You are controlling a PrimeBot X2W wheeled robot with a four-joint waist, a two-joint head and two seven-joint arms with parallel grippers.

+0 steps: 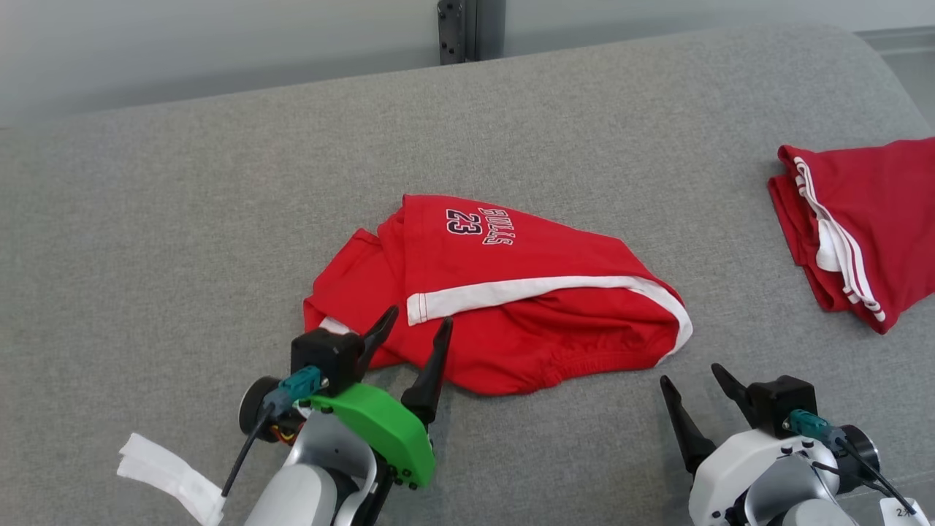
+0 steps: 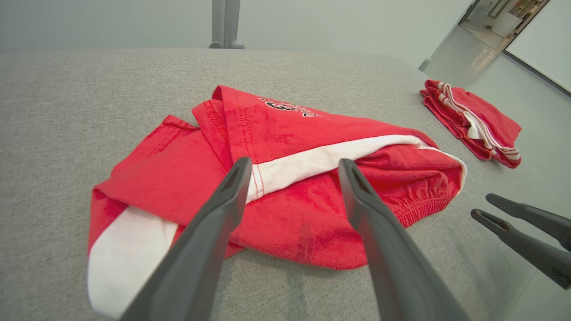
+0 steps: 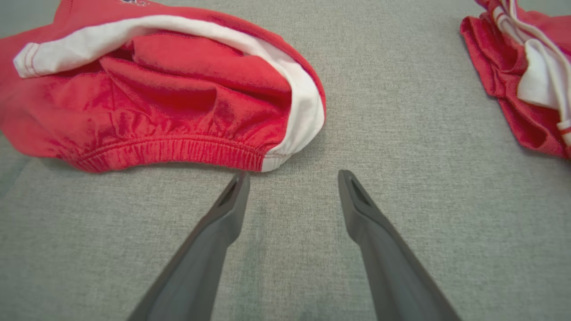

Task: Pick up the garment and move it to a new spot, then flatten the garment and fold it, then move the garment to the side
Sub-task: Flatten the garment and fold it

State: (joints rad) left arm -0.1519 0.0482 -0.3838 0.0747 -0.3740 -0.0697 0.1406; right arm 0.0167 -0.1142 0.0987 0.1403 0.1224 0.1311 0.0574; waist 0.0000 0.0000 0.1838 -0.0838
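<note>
1. My left gripper [image 1: 421, 316] stands wide open at the near edge of the red shorts [image 1: 526, 321]; my right gripper [image 1: 689, 374], open too, is just beside them
2. The shorts lie crumpled in the middle of the grey surface [image 1: 219, 183]; if I pinch only one layer, they can slip out

We see the garment [image 1: 511, 314] as soft, matt red cloth with white cloth trim and a gathered elastic hem. The surface [image 1: 182, 219] beneath is coarse grey woven fabric. The left gripper [image 1: 421, 316] and right gripper [image 1: 689, 373] have smooth, matt dark plastic fingers [image 3: 214, 236]. The green cover [image 1: 380, 427] looks like smooth plastic.
</note>
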